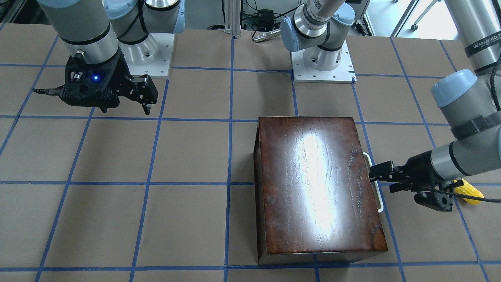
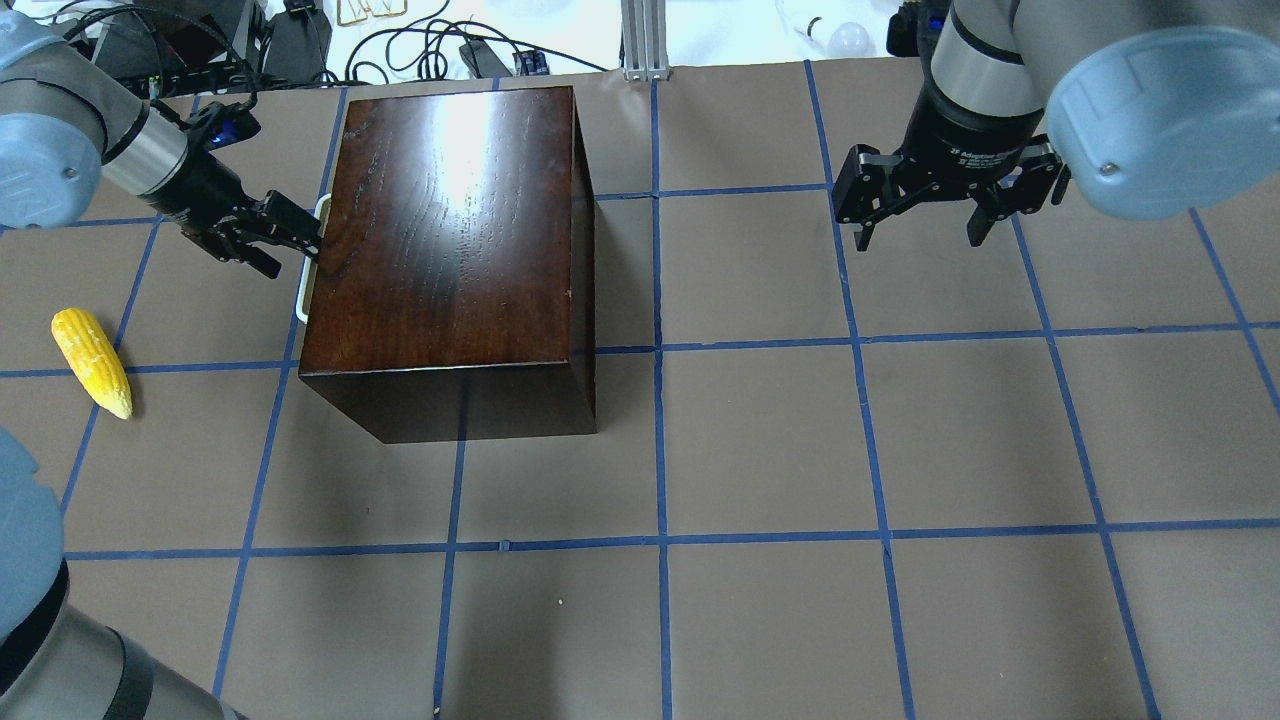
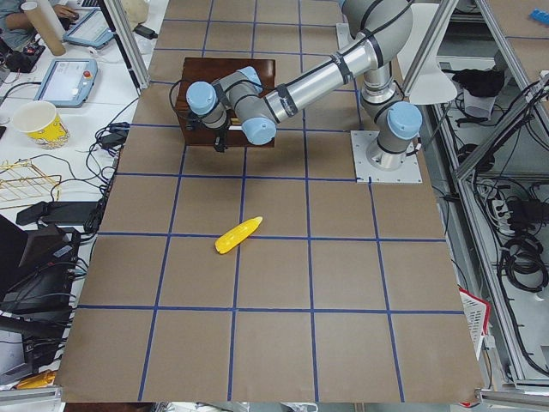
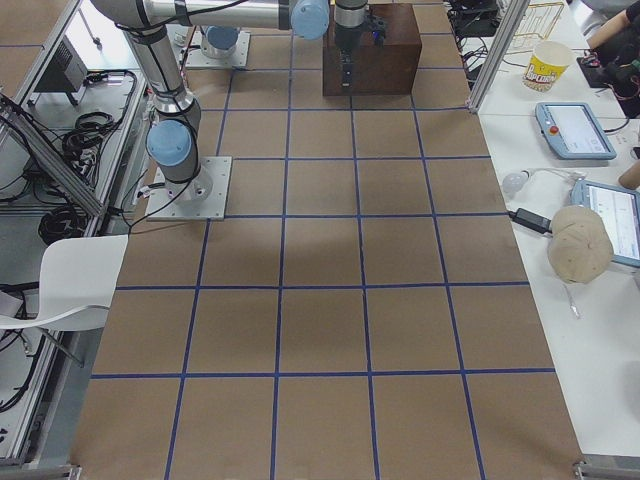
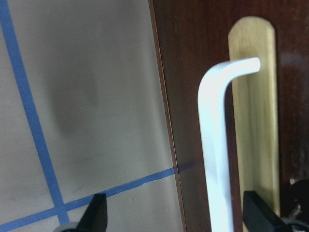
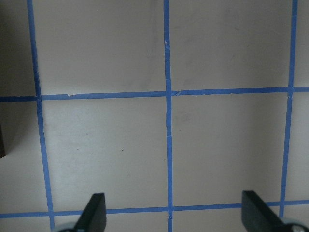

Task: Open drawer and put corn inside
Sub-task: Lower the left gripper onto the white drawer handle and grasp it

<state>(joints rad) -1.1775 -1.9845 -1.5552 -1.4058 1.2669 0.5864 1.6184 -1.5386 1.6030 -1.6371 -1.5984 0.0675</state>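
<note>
The dark-brown box (image 2: 450, 220) stands with its drawer shut. The drawer's dark front panel (image 5: 193, 96) and white loop handle (image 5: 212, 145) fill the right half of the left wrist view. My left gripper (image 2: 290, 250) is open at the handle (image 2: 303, 300), which lies between its fingertips (image 5: 96, 215) without being clamped. The yellow corn (image 2: 92, 362) lies on the table to the left of the box, behind the left gripper (image 1: 379, 180); it also shows in the front view (image 1: 471, 192). My right gripper (image 2: 915, 225) is open and empty, hovering over the table far to the right of the box.
The table is brown paper with a blue tape grid (image 2: 660, 350). The two arm bases (image 1: 323, 64) stand at the robot's edge. Side tables with tablets, a cup (image 3: 39, 123) and cables flank the table.
</note>
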